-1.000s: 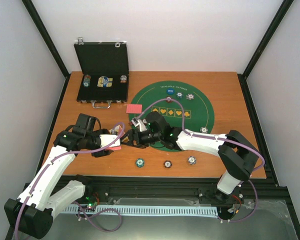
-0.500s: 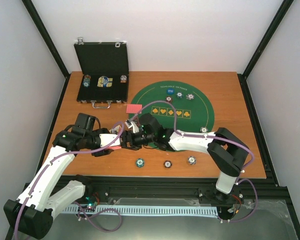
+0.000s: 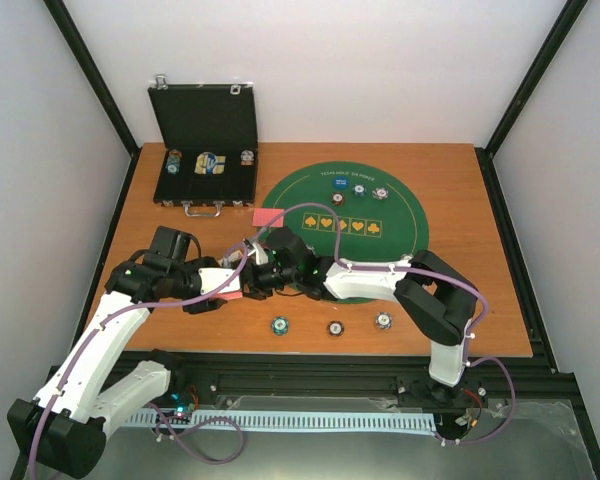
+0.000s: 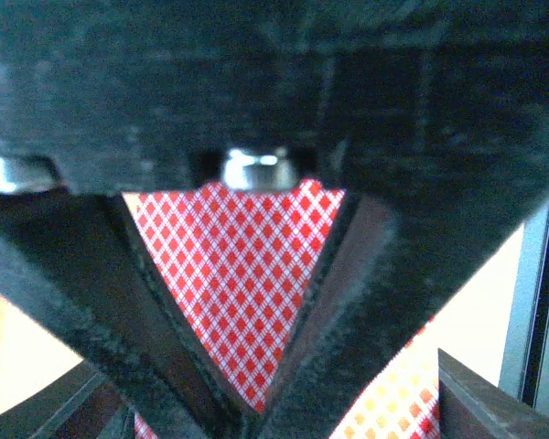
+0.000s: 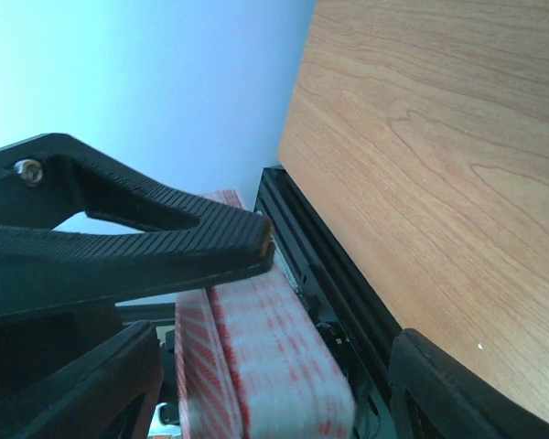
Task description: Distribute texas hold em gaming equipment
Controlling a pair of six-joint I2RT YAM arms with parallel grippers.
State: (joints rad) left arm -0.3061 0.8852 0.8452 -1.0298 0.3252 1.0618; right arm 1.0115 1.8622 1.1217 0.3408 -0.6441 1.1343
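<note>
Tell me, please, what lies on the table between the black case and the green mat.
A red-backed card lies flat between the black case and the green mat, at the mat's left edge; the top view shows it.

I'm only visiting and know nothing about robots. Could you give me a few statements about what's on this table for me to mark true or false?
1. The left fingers are shut on a deck of red-backed cards. True.
2. The black case is closed. False: its lid stands open.
3. Three striped chips lie in a row on the table near the arms. True.
4. The green mat has nothing on it. False: small chips lie near its far edge.
5. A single red card lies by the table's right edge. False: it lies at the mat's left edge.
</note>
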